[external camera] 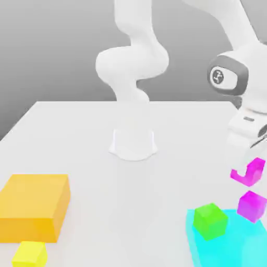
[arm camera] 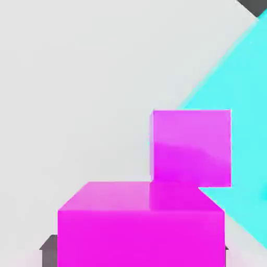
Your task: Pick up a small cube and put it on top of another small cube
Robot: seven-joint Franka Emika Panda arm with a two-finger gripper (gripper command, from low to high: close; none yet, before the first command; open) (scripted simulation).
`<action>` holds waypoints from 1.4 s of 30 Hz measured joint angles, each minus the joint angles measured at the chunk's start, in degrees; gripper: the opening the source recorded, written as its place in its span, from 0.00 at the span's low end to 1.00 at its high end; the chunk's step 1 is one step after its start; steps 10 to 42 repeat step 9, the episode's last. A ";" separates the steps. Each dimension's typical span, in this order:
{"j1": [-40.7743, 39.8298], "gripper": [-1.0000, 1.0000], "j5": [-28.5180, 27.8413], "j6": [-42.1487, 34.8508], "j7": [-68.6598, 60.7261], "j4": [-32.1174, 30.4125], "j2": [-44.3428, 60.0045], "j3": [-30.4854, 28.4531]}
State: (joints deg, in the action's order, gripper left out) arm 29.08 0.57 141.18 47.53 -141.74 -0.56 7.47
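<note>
Exterior view: gripper [external camera: 241,166], lower right of frame, clamped on magenta cube [external camera: 254,172], raised above purple-violet cube [external camera: 252,206]. Stage, by appearance: carrying to stack. Next requirement: align over the lower cube, descend squarely, release.

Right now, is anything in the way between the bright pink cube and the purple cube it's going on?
Nothing I can see: the bright pink cube is in the fingers, above the purple cube. The green cube is beside, not between.
</note>
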 joint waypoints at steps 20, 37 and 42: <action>-0.62 1.00 -2.06 6.03 4.14 1.81 7.89 -0.66; -0.62 1.00 -2.06 6.03 4.14 1.81 7.89 -0.66; -0.62 1.00 -2.06 6.03 4.14 1.81 7.89 -0.66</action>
